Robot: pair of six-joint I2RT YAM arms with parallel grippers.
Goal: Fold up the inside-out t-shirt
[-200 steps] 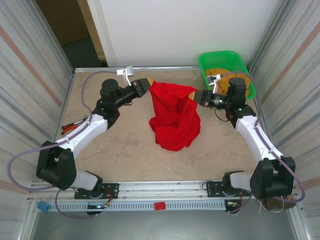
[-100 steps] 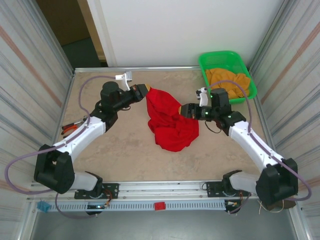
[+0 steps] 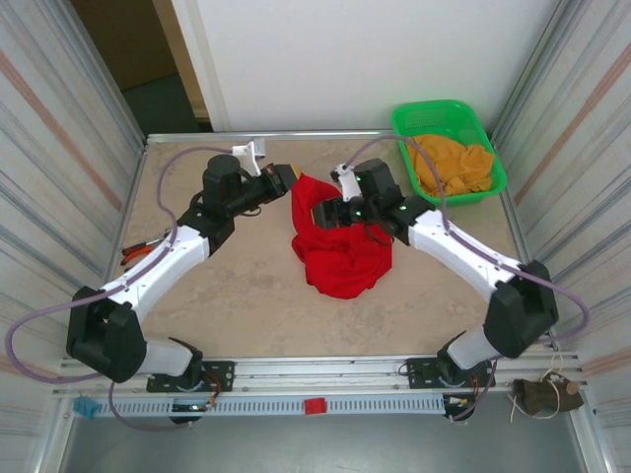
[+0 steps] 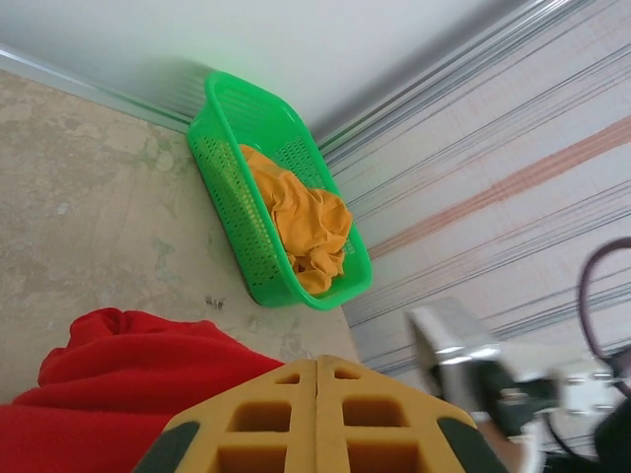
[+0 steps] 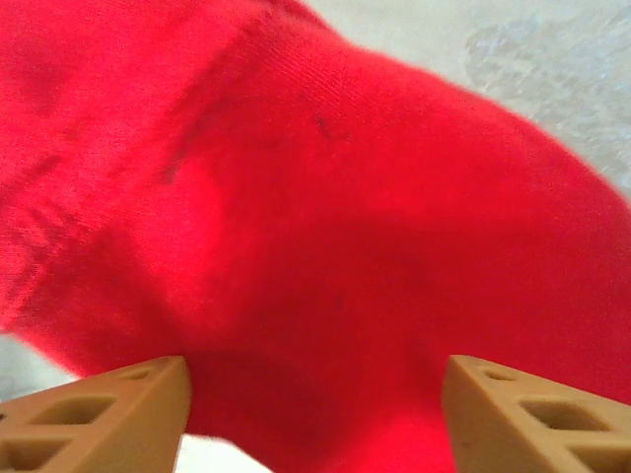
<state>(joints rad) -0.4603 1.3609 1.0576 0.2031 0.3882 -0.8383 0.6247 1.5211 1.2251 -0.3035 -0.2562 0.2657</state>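
One crumpled, soft red t-shirt (image 3: 340, 261)

Right pincer (image 3: 323, 211) now open, farther left

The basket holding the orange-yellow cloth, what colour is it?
The basket is bright green, clearest in the left wrist view.

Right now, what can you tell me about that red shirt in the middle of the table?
The t-shirt is plain bright red, soft-looking fabric, bunched in a crumpled heap in the middle of the table, not spread flat. Its far left end is raised and pinched in the shut left gripper, with cloth draping down from there. The right gripper hangs open close over its upper folds; whether it touches I cannot tell. No print shows.
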